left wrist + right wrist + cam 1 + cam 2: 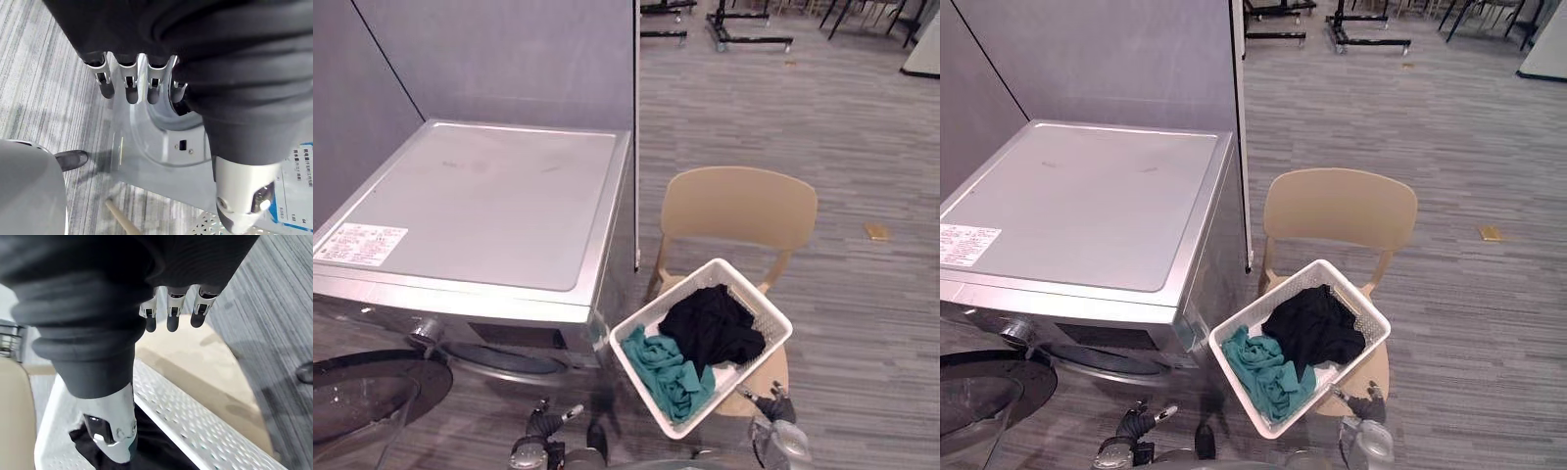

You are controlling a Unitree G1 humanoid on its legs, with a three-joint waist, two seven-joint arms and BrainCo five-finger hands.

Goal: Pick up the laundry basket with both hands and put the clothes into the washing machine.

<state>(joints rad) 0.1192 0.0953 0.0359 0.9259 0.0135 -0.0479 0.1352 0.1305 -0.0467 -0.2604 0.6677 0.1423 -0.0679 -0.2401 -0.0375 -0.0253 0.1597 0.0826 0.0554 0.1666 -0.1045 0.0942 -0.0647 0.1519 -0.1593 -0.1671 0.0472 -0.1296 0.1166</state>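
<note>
Here, in the left eye view, a white perforated plastic laundry basket [766, 315] rests on a beige plastic chair [739, 206], holding black and teal clothes [710, 325], beside a silver washing machine [480, 201]. In the left wrist view, the left hand [146, 58] has straight, spread fingers holding nothing. In the right wrist view, the right hand [122, 333] has loose, empty fingers just above the basket.

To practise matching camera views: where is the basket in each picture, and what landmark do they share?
Left eye: basket lower right, on the chair.
Right eye: lower middle, on the chair.
Left wrist: a perforated corner by the left hand.
Right wrist: perforated rim by the right hand.
Landmark: the chair.
</note>
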